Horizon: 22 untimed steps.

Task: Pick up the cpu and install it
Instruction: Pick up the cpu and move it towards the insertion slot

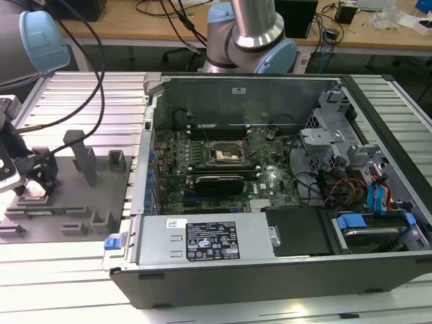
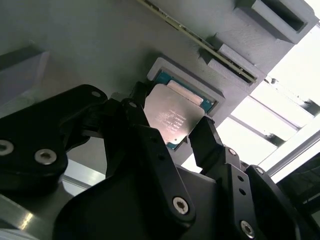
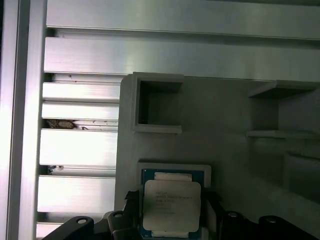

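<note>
While the gripper is hanging low over the grey fixture plate, its two black fingers are pressing in on opposite edges of the cpu, so the tool is clamping the chip between them. The cpu is lying flat with its silvery top facing up toward the wrist. It is sitting within the pale raised frame of its pocket on the plate, directly beneath the tool; whether it is lifting clear of that pocket I cannot tell. Just beyond the tool, a square grey block is standing on the same plate. In the exterior view, the open computer case is lying well apart from the gripper, toward the exterior view's right, with the motherboard and its dark socket showing inside.
</note>
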Available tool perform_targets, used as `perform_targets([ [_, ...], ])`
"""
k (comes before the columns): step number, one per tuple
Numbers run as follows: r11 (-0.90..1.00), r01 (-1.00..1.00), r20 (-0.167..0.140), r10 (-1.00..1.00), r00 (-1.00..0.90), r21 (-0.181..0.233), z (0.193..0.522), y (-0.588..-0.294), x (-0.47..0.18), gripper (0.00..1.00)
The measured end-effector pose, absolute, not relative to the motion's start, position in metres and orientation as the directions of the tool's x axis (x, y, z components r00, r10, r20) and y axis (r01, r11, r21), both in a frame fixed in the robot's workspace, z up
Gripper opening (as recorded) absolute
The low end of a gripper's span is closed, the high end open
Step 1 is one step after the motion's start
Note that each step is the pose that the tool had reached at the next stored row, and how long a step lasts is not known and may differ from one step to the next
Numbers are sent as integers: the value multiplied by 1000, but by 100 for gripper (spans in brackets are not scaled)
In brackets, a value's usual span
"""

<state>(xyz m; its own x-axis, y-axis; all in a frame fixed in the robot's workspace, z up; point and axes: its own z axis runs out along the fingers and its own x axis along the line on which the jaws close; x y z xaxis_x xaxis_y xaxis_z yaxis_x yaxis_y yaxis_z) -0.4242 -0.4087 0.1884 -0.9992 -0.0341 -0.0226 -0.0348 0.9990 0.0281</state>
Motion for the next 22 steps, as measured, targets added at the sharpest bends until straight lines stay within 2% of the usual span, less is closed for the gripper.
perform_targets([
  [8, 999, -32, -22, -32, -999, 11, 188, -408, -423, 62],
  [22, 1000, -22, -22, -22, -1000, 9, 188, -403, -422, 62],
])
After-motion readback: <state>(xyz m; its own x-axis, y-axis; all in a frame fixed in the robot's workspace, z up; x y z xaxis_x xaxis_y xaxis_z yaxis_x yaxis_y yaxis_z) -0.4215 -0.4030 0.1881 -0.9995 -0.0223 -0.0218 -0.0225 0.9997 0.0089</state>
